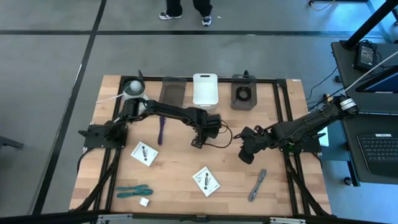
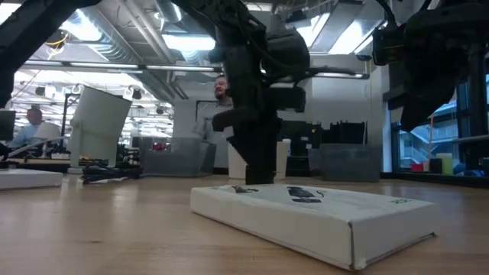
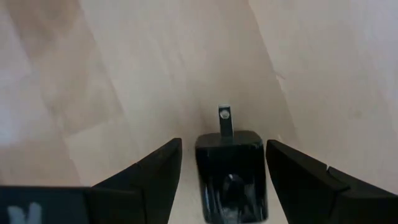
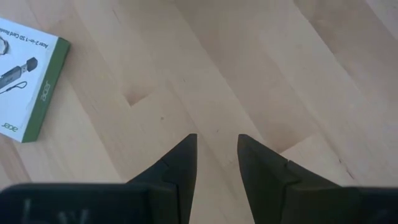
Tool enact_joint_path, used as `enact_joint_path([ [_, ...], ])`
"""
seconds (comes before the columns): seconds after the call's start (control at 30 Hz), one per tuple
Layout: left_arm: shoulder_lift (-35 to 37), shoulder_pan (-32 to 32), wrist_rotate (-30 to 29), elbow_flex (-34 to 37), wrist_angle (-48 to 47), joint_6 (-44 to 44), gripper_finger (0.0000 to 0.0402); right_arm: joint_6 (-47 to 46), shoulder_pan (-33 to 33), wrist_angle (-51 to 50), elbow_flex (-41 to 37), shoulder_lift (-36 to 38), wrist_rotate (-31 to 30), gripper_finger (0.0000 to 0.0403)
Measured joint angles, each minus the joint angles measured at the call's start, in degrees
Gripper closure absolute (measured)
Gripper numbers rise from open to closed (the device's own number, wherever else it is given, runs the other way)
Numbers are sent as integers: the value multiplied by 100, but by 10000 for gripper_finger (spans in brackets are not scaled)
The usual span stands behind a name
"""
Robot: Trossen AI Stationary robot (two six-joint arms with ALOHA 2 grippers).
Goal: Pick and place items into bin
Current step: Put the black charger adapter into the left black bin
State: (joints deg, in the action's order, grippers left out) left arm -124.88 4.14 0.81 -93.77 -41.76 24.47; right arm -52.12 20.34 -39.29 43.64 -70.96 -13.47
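Left gripper [image 1: 198,142]: centre of the high view, pointed down at the wood; fingers spread wide, gripping nothing.
Black piece [image 3: 231,174]: in the left wrist view it lies on the table between the two open fingers [image 3: 152,177], apart from both.
Long axis: its narrow tab end points away from the wrist, in line with the fingers, so they would close across its short width.
Nearer arm: the left, by far.
Right gripper [image 1: 246,155]: right of centre in the high view, over bare wood; fingers a little apart, empty.
White packet [image 1: 206,180]: lower centre, below the left gripper.
Bin [image 1: 204,90]: top centre, above the left gripper.
Judgement: lower straight, then close.
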Motion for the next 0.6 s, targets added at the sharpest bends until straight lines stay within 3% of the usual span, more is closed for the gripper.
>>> enact_joint_path([
  [0.27, -114, -7, -76, -5, 28, -416, 180, 13, -2, -11, 0, -2, 0, 283],
  [0.5, -114, -136, -335, -5, -33, -774, 255, 53, -2, -21, 0, -1, -2, 283],
  [0.6, -83, -192, -419, 1, -30, -892, 258, 139, -2, -20, 0, 0, -2, 283],
])
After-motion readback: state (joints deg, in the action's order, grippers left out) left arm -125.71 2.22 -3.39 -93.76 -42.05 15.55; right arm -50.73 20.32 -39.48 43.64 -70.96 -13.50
